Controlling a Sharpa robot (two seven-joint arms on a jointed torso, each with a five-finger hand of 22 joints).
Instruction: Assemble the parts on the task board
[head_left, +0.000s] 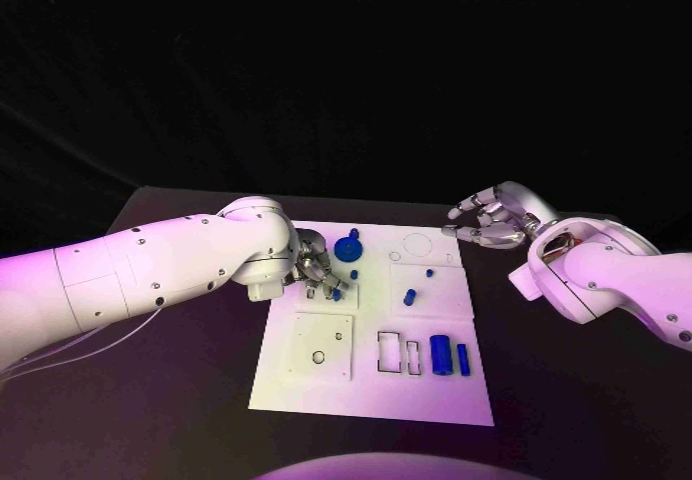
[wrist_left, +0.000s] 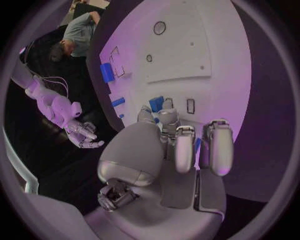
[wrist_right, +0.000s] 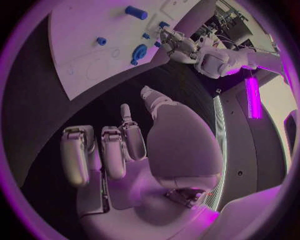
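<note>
Board (head_left: 433, 400) of white plastic, the task's flat rectangular plate, lay in the middle of the black table (head_left: 173, 420) before me. I saw several small blue plastic parts on it in the head view: one large round-headed piece (head_left: 348, 246) near the far edge, two tiny studs (head_left: 431, 270) and one short peg (head_left: 410, 296) near the centre, two upright rectangular blocks (head_left: 440, 358) side by side near the right edge, and one small piece (head_left: 336, 288) under my left hand (head_left: 317, 268). That hand hovered over the board's far-left area, fingers curled down around the small piece; from the left wrist view its fingertips (wrist_left: 167, 116) seemed to touch a blue part, but I could not tell whether anything was truly pinched. My right hand (head_left: 495, 222) hovered off the board, above the table beyond its far-right corner, fingers loosely spread and holding nothing. Several outlined recesses (head_left: 391, 352) marked the plate.
</note>
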